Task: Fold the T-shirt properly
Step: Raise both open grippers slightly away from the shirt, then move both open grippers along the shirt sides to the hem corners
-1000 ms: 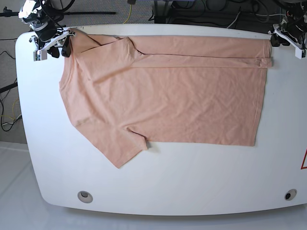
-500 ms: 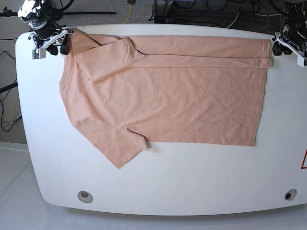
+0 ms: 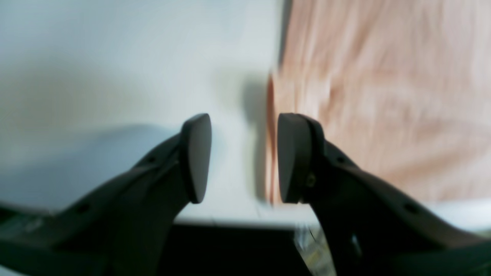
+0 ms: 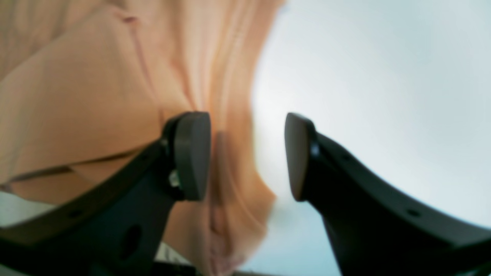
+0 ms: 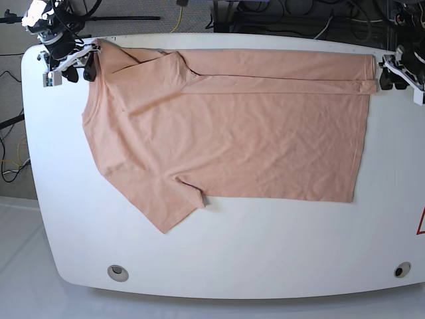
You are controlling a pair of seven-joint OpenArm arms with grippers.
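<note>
The salmon-pink T-shirt lies flat on the white table, its far long edge folded over into a narrow strip and one sleeve pointing toward the front left. My right gripper hovers at the shirt's far-left corner. In the right wrist view this gripper stands open, with a blurred ridge of the T-shirt under the gap and untouched by the pads. My left gripper sits just off the far-right hem corner. In the left wrist view it is open over bare table, the T-shirt edge beside one finger.
Cables and stands crowd the floor behind the table's far edge. Two round grommet holes sit near the front corners, one at the left and one at the right. A red mark shows at the right border.
My right gripper's jaws have spread wider at the far-left corner. My left gripper has slid a little outward and toward the front, away from the hem corner. The shirt lies as before.
</note>
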